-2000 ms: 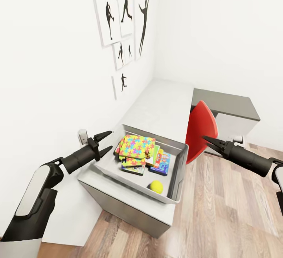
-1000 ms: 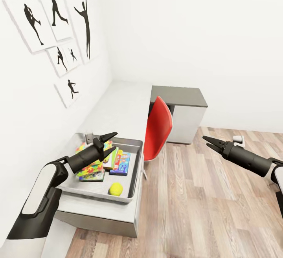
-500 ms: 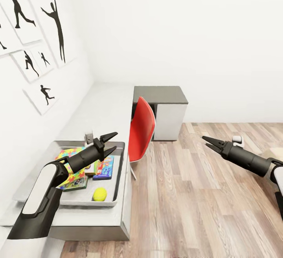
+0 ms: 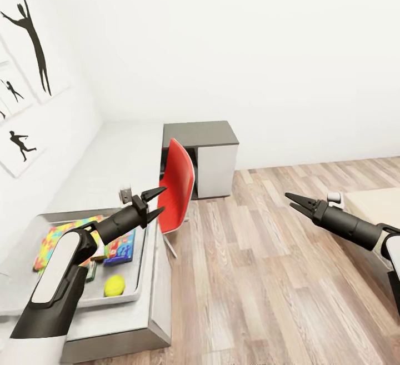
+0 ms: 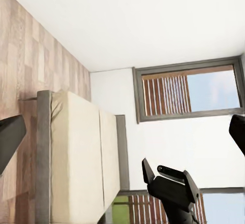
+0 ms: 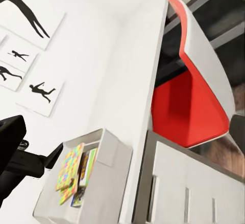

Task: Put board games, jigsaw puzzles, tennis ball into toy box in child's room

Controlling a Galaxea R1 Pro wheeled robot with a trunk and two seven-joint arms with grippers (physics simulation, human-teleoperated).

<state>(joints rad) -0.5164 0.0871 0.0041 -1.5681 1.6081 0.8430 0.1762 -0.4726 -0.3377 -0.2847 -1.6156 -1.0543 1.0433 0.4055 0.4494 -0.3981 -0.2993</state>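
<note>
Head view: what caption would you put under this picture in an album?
Both empty grippers, left and right, held open, the left one beside a toy box holding puzzles, games and a tennis ball.

A red chair [image 4: 179, 186] with a pale outer shell is seen beside the light grey table [image 4: 145, 148]. On that table, a grey toy box [image 4: 130, 293] is shown holding a jigsaw puzzle [image 4: 55, 238] patterned in yellow, orange, green and blue pieces, a blue board game [image 4: 121, 247] with red and yellow marks, and a yellow-green tennis ball [image 4: 114, 285]. Black silhouette figures are printed on white wall pictures [image 4: 25, 65] above the table. Brown wood planks are seen on the floor [image 4: 266, 276]. Both grippers are black.
</note>
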